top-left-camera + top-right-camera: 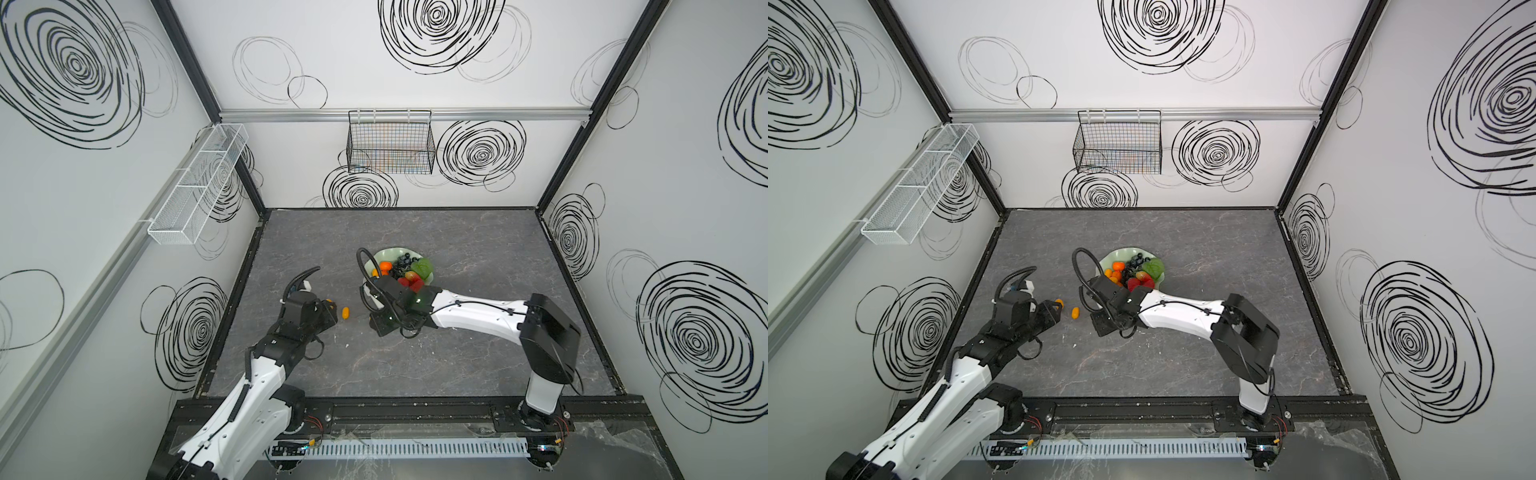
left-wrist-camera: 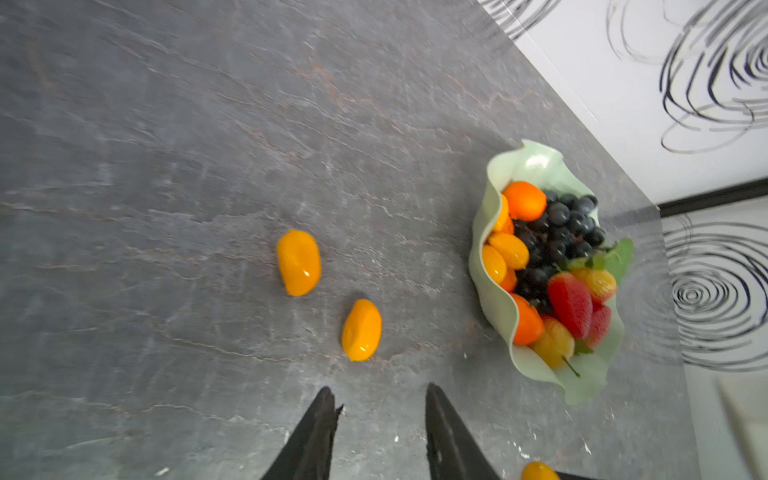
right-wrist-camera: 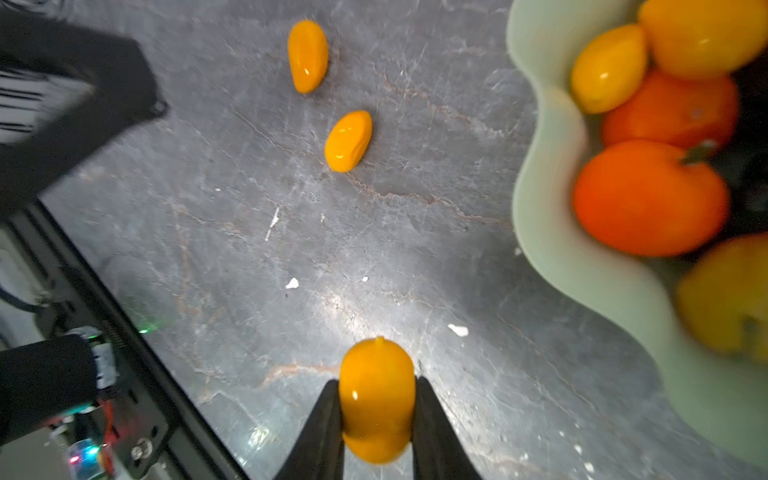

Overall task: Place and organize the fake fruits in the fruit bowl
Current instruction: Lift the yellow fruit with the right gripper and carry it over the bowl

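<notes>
The mint-green fruit bowl [image 1: 390, 252] [image 1: 1120, 252] [image 2: 496, 309] [image 3: 540, 216] sits mid-table. It holds tangerines [image 3: 650, 197], kumquats [image 2: 509, 249], strawberries [image 2: 570, 303] and a dark grape bunch [image 2: 559, 228] with a green leaf [image 1: 423, 268]. Two kumquats lie loose on the table left of the bowl [image 1: 345, 312] [image 2: 299, 262] [image 2: 361, 329] [image 3: 308, 56] [image 3: 348, 140]. My left gripper [image 2: 380, 395] is open and empty, just short of the nearer loose kumquat. My right gripper [image 3: 377, 381] is shut on another kumquat [image 3: 377, 399], low over the table beside the bowl's rim. In both top views its fingers are hidden under the wrist.
A black wire basket [image 1: 390, 145] hangs on the back wall and a white mesh basket [image 1: 195, 187] on the left wall. The left arm [image 3: 83, 104] shows beyond the loose kumquats in the right wrist view. The black front rail [image 1: 415, 409] borders the table.
</notes>
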Action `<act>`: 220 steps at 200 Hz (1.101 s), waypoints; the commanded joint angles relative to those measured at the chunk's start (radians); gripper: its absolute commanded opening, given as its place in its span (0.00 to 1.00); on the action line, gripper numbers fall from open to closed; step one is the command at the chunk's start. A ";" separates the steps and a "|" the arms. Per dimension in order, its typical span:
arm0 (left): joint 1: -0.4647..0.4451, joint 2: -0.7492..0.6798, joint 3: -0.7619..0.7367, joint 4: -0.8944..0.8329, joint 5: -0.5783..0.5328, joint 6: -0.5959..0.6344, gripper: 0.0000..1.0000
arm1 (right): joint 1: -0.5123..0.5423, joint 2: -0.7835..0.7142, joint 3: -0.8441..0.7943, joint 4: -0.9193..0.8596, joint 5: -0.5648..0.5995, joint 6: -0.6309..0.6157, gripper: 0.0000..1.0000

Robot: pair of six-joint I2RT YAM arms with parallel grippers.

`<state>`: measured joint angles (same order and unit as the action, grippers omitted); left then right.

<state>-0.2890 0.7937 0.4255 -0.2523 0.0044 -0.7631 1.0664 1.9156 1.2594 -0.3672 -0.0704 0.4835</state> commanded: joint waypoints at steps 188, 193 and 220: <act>-0.104 0.343 0.226 0.200 -0.023 0.000 0.42 | -0.289 0.347 0.419 0.011 -0.054 -0.044 0.25; -0.103 0.345 0.227 0.203 -0.020 0.001 0.42 | -0.290 0.359 0.432 0.001 -0.049 -0.046 0.25; -0.100 0.361 0.240 0.191 -0.002 0.006 0.42 | -0.293 0.407 0.492 -0.042 -0.032 -0.043 0.26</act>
<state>-0.3962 1.1381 0.6331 -0.0731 -0.0177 -0.7750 0.7773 2.2765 1.6917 -0.3626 -0.1303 0.4488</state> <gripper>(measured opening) 0.420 0.252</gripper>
